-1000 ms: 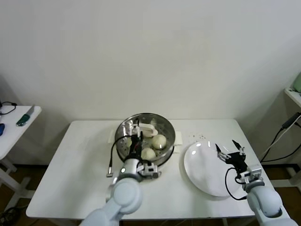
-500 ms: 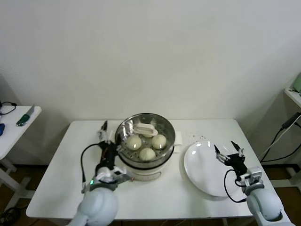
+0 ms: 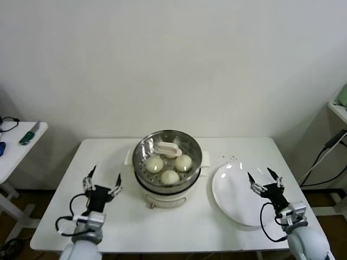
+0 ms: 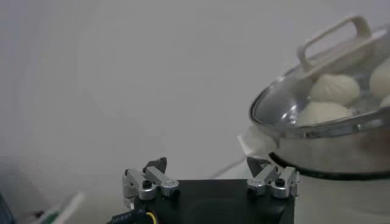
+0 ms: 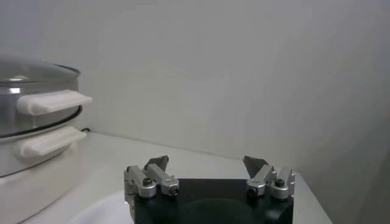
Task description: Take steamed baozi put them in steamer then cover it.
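The steamer stands mid-table, its glass lid with a white handle resting on top. Three baozi show through the glass. My left gripper hovers open and empty over the table's front left, well clear of the pot. The left wrist view has that gripper low, with the steamer and baozi beyond it. On the other side my right gripper is open and empty above the white plate; its wrist view shows the steamer at the left edge.
The bare white plate lies right of the steamer. A small side table holding tools stands off the table's left end, and a cable hangs at the right. A wall runs behind the table.
My left gripper has drawn back from the lid handle over the steamer, past its left side, to the table's front left. The lid stays on the steamer. The right gripper drifted slightly nearer.
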You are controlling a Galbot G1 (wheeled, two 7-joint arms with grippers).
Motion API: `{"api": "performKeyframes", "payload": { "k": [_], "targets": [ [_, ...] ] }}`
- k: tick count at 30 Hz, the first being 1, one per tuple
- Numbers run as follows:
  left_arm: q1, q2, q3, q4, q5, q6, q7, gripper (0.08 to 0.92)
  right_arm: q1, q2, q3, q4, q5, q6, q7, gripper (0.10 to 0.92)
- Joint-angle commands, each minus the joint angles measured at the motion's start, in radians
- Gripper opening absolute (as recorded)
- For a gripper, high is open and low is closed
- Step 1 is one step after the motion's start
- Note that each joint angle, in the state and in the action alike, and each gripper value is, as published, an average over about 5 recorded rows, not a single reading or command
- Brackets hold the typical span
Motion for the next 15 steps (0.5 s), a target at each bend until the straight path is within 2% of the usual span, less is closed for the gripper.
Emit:
{"api": "performKeyframes", "payload": {
  "k": [1, 15],
  "targets": [
    [0.106, -0.059, -0.148, 0.144, -0.325, -0.357, -0.009, 0.823, -0.038, 0.031, 0.026, -0.001, 0.001, 0.047, -0.046, 0.823],
    [0.099, -0.055, -0.142, 0.143, -0.316, -0.343, 0.033, 0.823, -0.039, 0.032, 0.03, -0.009, 0.006, 0.072, -0.064, 0.823]
  ]
}}
